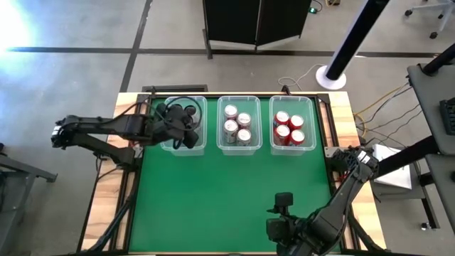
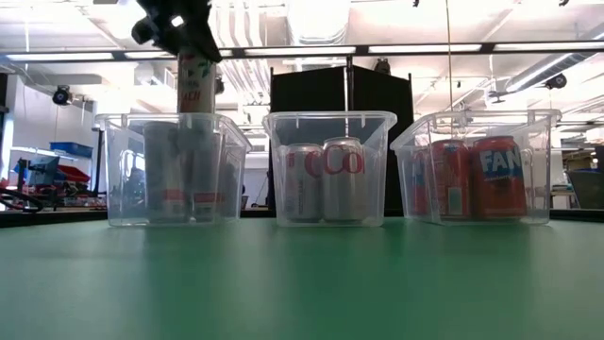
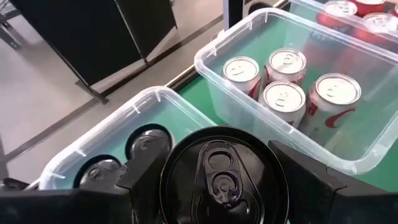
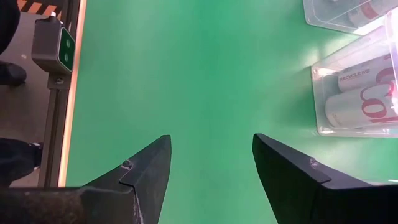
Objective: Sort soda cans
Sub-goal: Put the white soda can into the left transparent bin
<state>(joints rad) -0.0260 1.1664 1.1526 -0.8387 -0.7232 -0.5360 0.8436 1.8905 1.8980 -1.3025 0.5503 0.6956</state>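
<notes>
You are looking at two matte black jointed arms, the left gripper [image 3: 224,186] and right gripper [image 4: 211,180] each showing dark wedge-shaped fingers with angular bevelled edges, and black cables trailing along the links.

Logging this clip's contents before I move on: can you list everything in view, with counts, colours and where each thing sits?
Clear plastic bins: three, in a row at the table's far edge.
Black-topped cans: at least two visible in the left bin; the full count is hidden by the gripper.
Held can: one, black top, above the left bin.
Silver-white cans: four, middle bin.
Red cans: four, right bin.
Table: one, green top with wooden edges.
Dark folding screen: one, on the floor beyond the table.
Left gripper: shut on the held can, over the left bin.
Right gripper: open, over bare green near the table's front edge.
</notes>
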